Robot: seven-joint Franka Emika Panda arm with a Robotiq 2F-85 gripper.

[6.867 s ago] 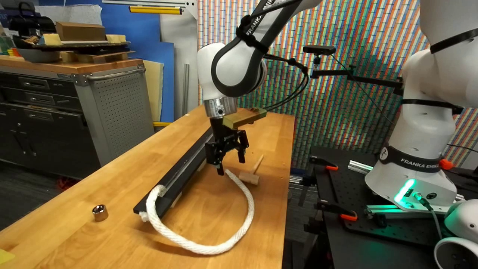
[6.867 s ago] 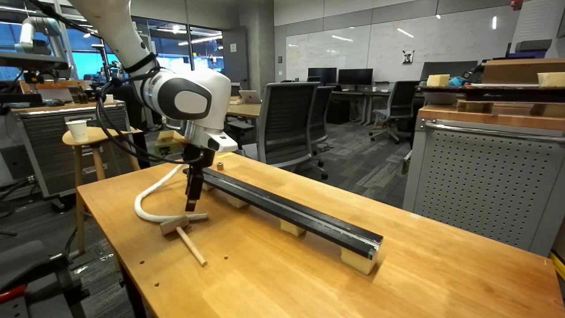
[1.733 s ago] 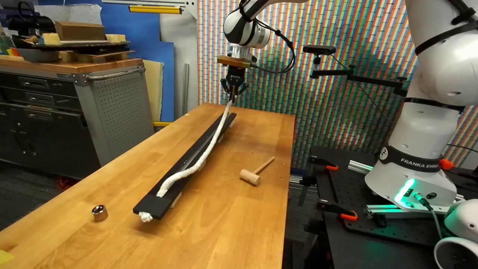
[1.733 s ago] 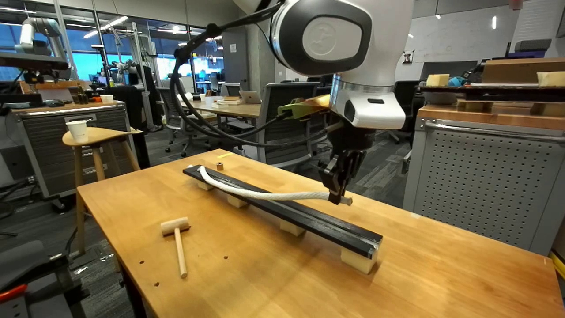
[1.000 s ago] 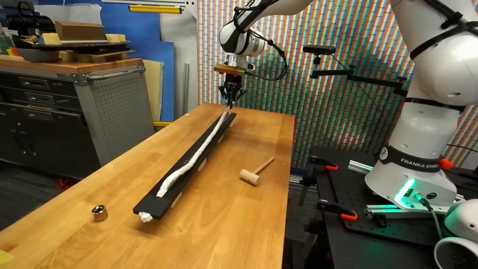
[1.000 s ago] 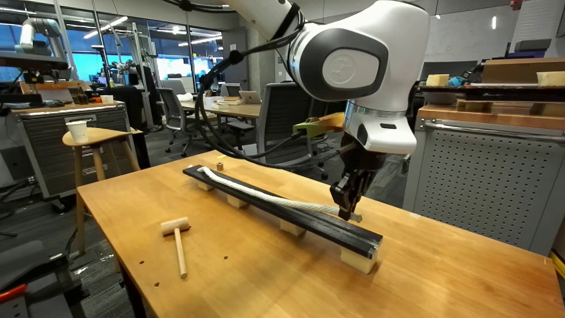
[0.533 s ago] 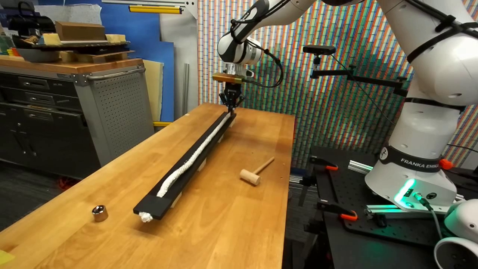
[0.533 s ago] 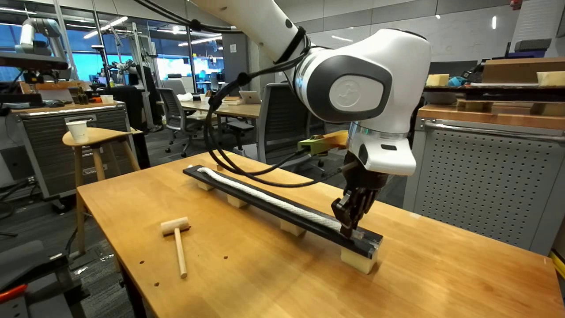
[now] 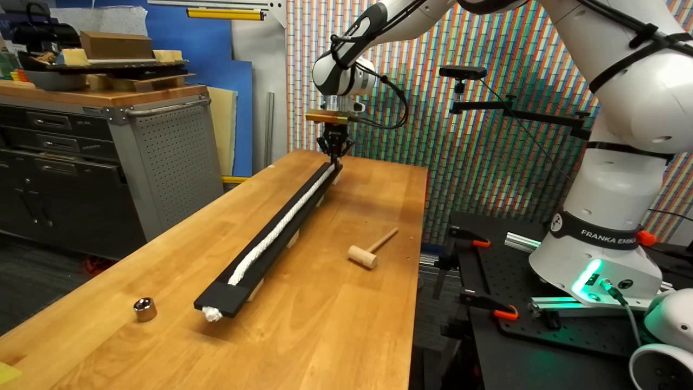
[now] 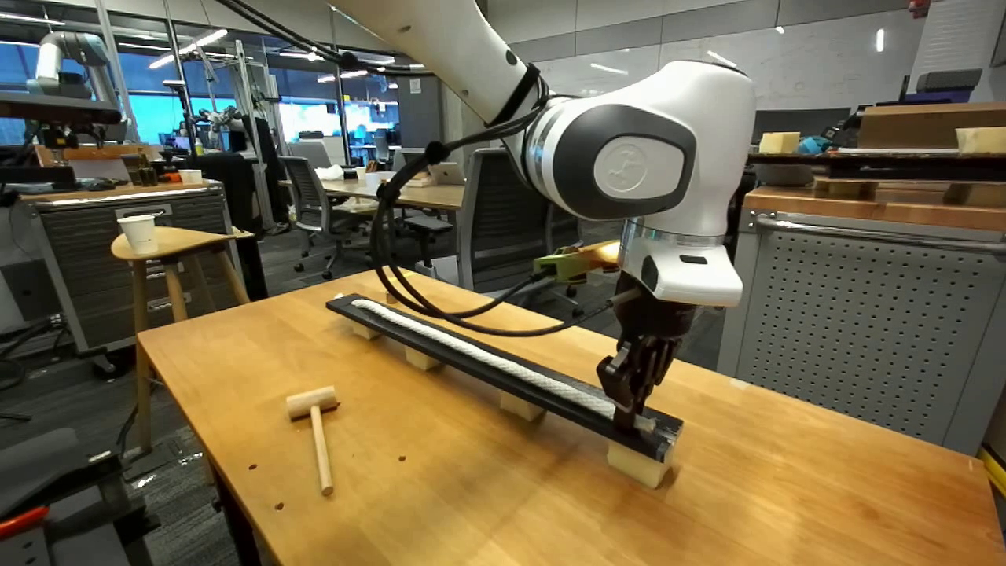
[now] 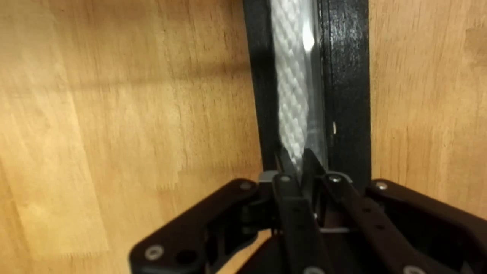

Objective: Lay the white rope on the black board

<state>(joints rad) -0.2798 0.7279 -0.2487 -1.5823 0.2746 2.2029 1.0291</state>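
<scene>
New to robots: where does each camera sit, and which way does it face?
Exterior view: beyond an end of the black board, looking along it toward the gripper; robot arm and base show.
Exterior view: seemingly nearer the opposite end, facing roughly back toward an office chair; forearm, wrist and gripper show, the base doesn't.
Wrist view: on the wrist, looking down past the gripper at the white rope; only the gripper shows.
Both exterior views share the board, rope, gripper and wooden mallet.

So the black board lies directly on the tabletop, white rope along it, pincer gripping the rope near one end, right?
Not directly: both exterior views show the black board propped on pale blocks above the tabletop. The white rope lies along it, gripped near one end by the pincer.
</scene>
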